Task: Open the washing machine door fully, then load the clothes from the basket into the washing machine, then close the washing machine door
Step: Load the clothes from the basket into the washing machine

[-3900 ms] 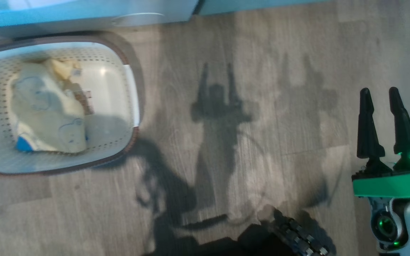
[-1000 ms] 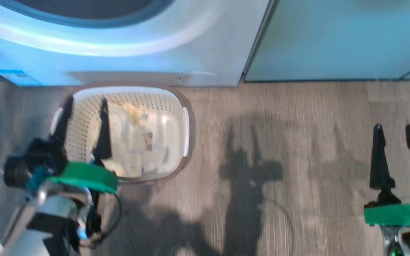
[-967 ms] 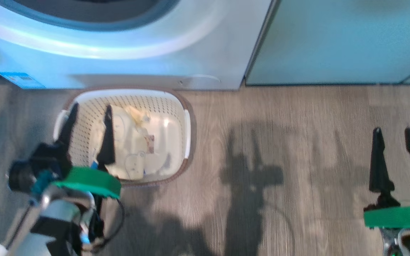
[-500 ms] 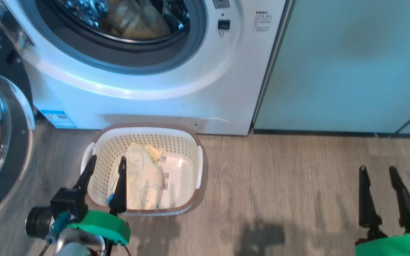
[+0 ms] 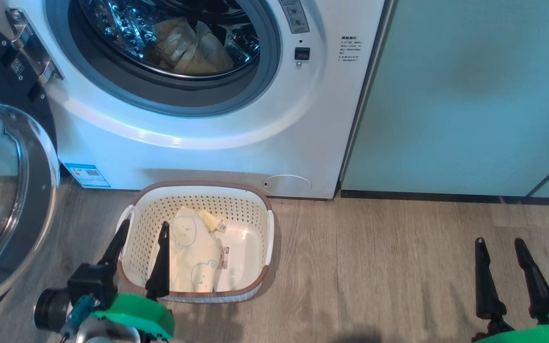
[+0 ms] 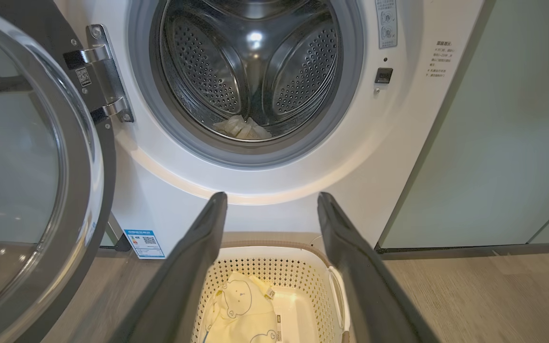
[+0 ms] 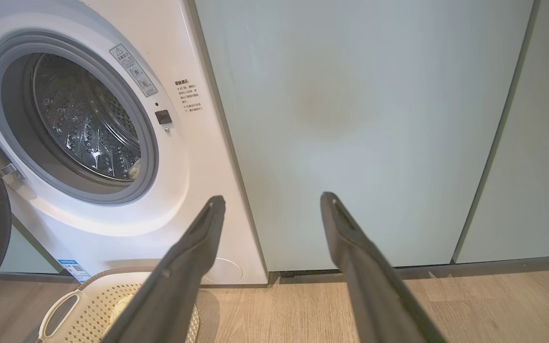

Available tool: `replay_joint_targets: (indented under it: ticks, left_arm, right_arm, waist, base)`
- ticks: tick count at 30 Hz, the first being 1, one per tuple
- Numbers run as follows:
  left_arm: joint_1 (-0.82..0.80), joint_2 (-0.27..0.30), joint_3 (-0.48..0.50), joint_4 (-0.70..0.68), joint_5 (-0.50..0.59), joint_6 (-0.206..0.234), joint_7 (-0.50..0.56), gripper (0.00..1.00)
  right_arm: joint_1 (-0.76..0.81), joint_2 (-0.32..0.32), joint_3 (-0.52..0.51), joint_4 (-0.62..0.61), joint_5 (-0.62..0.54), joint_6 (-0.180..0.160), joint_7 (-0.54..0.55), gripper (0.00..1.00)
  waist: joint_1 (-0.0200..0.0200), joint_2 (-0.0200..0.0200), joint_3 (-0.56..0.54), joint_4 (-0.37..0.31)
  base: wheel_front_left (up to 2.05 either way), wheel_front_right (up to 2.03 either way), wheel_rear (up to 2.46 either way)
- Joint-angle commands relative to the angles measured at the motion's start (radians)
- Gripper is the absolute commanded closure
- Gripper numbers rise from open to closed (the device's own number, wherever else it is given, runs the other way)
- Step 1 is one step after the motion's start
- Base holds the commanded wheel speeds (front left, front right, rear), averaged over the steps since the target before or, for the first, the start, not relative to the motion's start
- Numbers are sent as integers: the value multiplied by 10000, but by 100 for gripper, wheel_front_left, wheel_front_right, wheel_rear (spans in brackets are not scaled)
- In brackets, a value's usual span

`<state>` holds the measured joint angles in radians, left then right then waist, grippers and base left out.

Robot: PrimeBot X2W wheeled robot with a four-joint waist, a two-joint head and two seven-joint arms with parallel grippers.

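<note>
The white washing machine point(image 5: 303, 119) stands at the top of the head view, its drum uncovered. One pale yellow garment point(image 5: 193, 45) lies inside the drum. The washing machine door point(image 5: 41, 190) hangs swung out on the left, black rim and glass bowl facing me. On the floor in front sits the cream basket point(image 5: 269, 238) holding pale yellow clothes point(image 5: 193, 257) with bear outlines. My left gripper point(image 5: 145, 222) hovers open above the basket's near left side, holding nothing. My right gripper point(image 5: 498, 240) is open over bare floor at the lower right. The left wrist view has the left gripper point(image 6: 272, 195) pointing over the basket point(image 6: 274, 245) at the drum.
Pale green cabinets point(image 5: 470, 95) stand right of the washer, with the right gripper point(image 7: 272, 196) facing them. Wooden floor point(image 5: 374, 267) stretches between the basket and my right gripper. The open door juts out on the left beside my left arm.
The head camera has tilted up, from floor and basket to the washer front and its drum. The right gripper stays open, and the left one has opened and is now over the basket's near side.
</note>
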<state>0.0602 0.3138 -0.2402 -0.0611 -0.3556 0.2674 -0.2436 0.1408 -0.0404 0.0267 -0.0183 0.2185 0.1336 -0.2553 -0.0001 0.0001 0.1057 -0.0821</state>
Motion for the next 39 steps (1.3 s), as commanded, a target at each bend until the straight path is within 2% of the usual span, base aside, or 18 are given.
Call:
replay_joint_targets:
  ticks: [1, 20, 27, 34, 35, 39]
  left_arm:
    - [-284, 169, 334, -354, -90, 76, -71, 0]
    - [-571, 134, 59, -86, -122, 45, 88, 0]
    - [-1384, -28, -349, 1031, -336, -440, 434, 0]
    - [-2858, -399, -723, 3114, -582, -1163, 481, 0]
    - [-2858, -399, -723, 3114, -582, -1163, 481, 0]
    - [-3863, -589, -826, 4664, -715, -1600, 427, 0]
  right_arm:
    - [-133, -98, 211, -302, -70, -29, -65, 0]
    - [-211, -98, 276, -321, -14, -29, -65, 0]
    - [-487, -98, 310, -344, 77, -29, -65, 0]
    - [-1035, -98, 295, -609, 132, -29, -65, 0]
    - [-1035, -98, 295, -609, 132, -29, -65, 0]
    - [-1400, -98, 261, -738, 260, -29, -65, 0]
  waist:
    - [1, -1, 5, -12]
    - [1, -1, 151, 40]
    - [1, -1, 736, -69]
    - [1, -1, 1957, -425]
    - [1, -1, 1957, -425]
    - [1, -1, 2724, -665]
  base:
    - [0, 0, 0]
    - [0, 0, 0]
    - [0, 0, 0]
    - [0, 0, 0]
    - [0, 0, 0]
    - [0, 0, 0]
